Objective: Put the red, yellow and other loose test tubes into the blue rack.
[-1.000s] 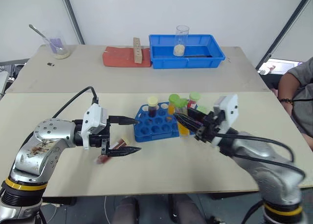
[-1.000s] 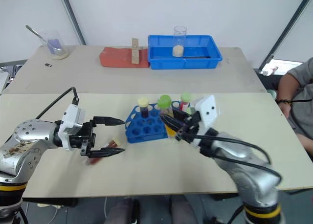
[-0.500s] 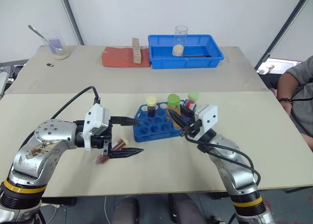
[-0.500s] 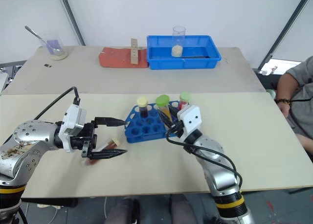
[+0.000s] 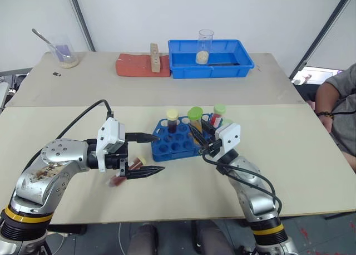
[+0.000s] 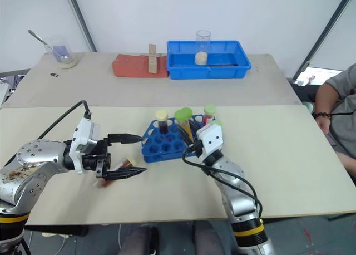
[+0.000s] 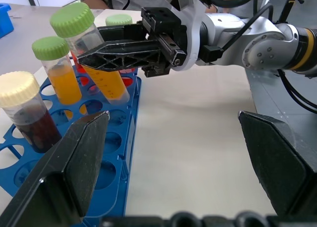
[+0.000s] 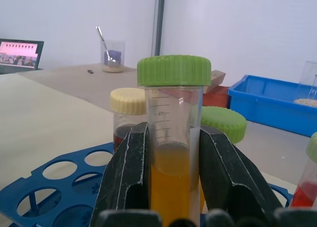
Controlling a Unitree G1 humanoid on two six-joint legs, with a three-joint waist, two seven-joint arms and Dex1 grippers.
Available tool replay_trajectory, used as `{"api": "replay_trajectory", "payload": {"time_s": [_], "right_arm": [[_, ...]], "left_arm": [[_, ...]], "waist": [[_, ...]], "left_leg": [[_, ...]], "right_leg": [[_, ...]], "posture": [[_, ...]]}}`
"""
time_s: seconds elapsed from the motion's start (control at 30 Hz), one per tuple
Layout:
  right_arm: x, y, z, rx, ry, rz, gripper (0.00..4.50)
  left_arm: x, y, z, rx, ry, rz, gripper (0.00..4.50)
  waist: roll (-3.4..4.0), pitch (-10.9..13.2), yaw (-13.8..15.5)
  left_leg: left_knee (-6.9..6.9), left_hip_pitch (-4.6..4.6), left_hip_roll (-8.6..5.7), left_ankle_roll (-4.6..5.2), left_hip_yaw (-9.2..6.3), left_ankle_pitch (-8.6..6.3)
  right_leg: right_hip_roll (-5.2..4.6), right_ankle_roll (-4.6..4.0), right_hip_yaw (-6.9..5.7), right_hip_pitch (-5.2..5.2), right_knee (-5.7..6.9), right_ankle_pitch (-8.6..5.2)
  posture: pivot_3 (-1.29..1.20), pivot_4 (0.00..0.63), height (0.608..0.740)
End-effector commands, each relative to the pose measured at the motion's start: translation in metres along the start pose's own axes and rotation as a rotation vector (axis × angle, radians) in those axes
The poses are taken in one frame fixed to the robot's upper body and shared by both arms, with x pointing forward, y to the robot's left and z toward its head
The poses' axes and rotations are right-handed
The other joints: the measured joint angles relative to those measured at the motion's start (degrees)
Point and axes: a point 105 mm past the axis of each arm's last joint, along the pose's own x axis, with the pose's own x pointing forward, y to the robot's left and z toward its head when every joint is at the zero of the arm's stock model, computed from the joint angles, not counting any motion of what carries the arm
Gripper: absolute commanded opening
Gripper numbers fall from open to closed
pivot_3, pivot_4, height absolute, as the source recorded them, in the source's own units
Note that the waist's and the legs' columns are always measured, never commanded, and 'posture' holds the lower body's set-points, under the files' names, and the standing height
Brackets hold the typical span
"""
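Right wrist view: right gripper (image 8: 171,187) clamped on yellow-orange test tube (image 8: 173,138) above blue rack (image 5: 177,145); left gripper (image 5: 143,153) jaws apart over worktop (image 5: 67,127).

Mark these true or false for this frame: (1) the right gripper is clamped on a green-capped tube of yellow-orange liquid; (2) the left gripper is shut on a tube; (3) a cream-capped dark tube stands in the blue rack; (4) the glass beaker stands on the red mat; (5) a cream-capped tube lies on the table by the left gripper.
1. True: the right gripper is shut on the yellow-orange tube, over the blue rack.
2. False: the left gripper is open and holds nothing.
3. True: the cream-capped dark tube stands upright in the rack.
4. False: the beaker stands in the blue tray.
5. True: a loose tube lies there, near the lower finger.
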Motion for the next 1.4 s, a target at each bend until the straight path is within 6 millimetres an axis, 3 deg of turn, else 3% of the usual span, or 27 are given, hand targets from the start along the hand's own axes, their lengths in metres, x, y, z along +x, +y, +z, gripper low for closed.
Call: {"api": "replay_trajectory", "payload": {"time_s": [0.03,0.07,0.13,0.37,0.53,0.77,0.9,1.1,1.4], "right_arm": [[-0.006,-0.003,0.004,0.020,-0.033,-0.024,0.96],[-0.008,-0.003,0.005,0.021,-0.040,-0.027,0.96],[-0.010,-0.003,0.006,0.040,-0.047,-0.031,2.05],[-0.015,0.000,0.003,0.015,-0.020,-0.007,4.44],[-0.031,0.004,0.004,-0.049,0.036,0.059,4.48],[-0.066,0.000,0.028,-0.126,0.152,0.244,4.48],[-0.080,0.006,0.047,-0.092,0.229,0.458,4.48],[-0.095,0.013,0.067,-0.033,0.345,0.692,4.48],[-0.102,0.024,0.071,-0.003,0.408,0.817,4.48]], "left_arm": [[-0.001,-0.001,0.010,0.039,-0.024,0.009,4.50],[-0.001,0.000,0.010,0.039,-0.024,0.015,4.50],[-0.001,0.001,0.010,0.038,-0.024,0.020,4.50],[-0.002,0.003,0.010,0.033,-0.024,0.034,4.50],[-0.008,0.006,0.007,0.039,0.013,0.070,4.50],[-0.034,0.010,-0.011,0.068,0.377,0.120,4.50],[-0.044,0.018,-0.017,0.004,0.521,0.164,4.50],[-0.038,0.016,-0.036,-0.123,0.624,0.153,4.50],[-0.018,0.023,-0.066,-0.194,0.740,0.135,4.50]], "waist": [[0.00,0.0,0.0],[0.00,0.0,0.0],[0.00,0.0,0.0],[0.00,0.0,0.0],[0.00,0.0,0.1],[0.00,0.0,0.1],[-0.02,0.0,0.2],[-0.06,0.0,0.5],[-0.18,0.1,1.4]], "left_leg": [[0.00,0.02,0.00,0.00,0.00,0.00],[0.00,0.02,0.00,0.00,0.00,0.00],[0.00,0.02,0.00,0.00,0.00,0.00],[0.00,0.02,0.00,0.00,0.00,0.00],[-0.04,0.01,0.00,0.00,-0.01,0.00],[-0.03,0.07,0.00,0.00,0.04,0.00],[-0.05,0.15,0.01,-0.01,0.08,-0.01],[-0.06,0.13,0.00,-0.01,0.07,-0.01],[0.00,0.06,-0.05,0.00,0.05,-0.01]], "right_leg": [[0.00,-0.01,0.00,0.01,0.00,0.00],[0.00,-0.01,0.00,0.02,0.00,-0.01],[0.00,0.00,0.00,0.03,-0.01,-0.01],[0.00,-0.05,0.00,0.02,0.00,-0.03],[0.00,-0.03,0.00,0.02,-0.01,-0.03],[-0.03,-0.38,0.00,0.02,0.00,-0.28],[-0.03,-0.42,-0.01,0.03,0.06,-0.31],[-0.02,-0.40,-0.01,0.05,0.01,-0.32],[-0.02,-0.38,0.01,0.04,-0.01,-0.32]], "posture": [[0.00,0.150,0.740],[0.00,0.150,0.740],[0.00,0.150,0.740],[0.00,0.150,0.740],[0.00,0.150,0.740],[0.00,0.150,0.740],[0.00,0.150,0.740],[0.00,0.150,0.740],[0.00,0.150,0.740]]}}
